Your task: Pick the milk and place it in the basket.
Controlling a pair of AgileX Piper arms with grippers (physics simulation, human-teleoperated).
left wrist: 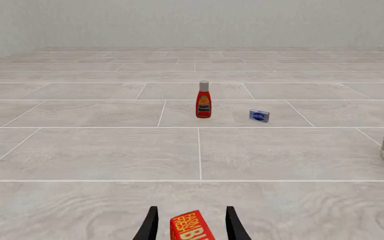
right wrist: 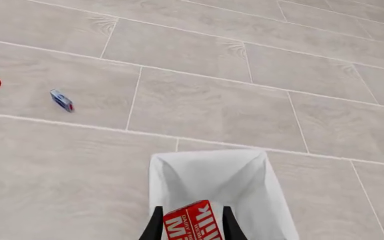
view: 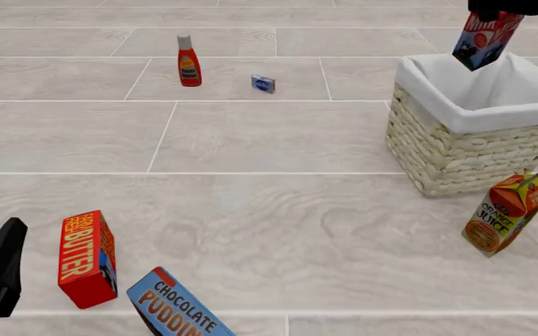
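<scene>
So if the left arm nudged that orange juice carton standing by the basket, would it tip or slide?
The orange juice carton is tall on a small base and already looks tilted, so a high push would probably tip it. A low push might slide it over the smooth tiled floor. Its flat sides suggest it won't roll.

— How many cartons do we count?
— Two: one milk (view: 486, 40) and one orange juice carton (view: 504, 214).
— And the rest?
— We count one basket (view: 479, 143), one butter box (view: 87, 258), one chocolate pudding box (view: 174, 312), one ketchup bottle (view: 188, 61), one small blue box (view: 263, 83).
</scene>
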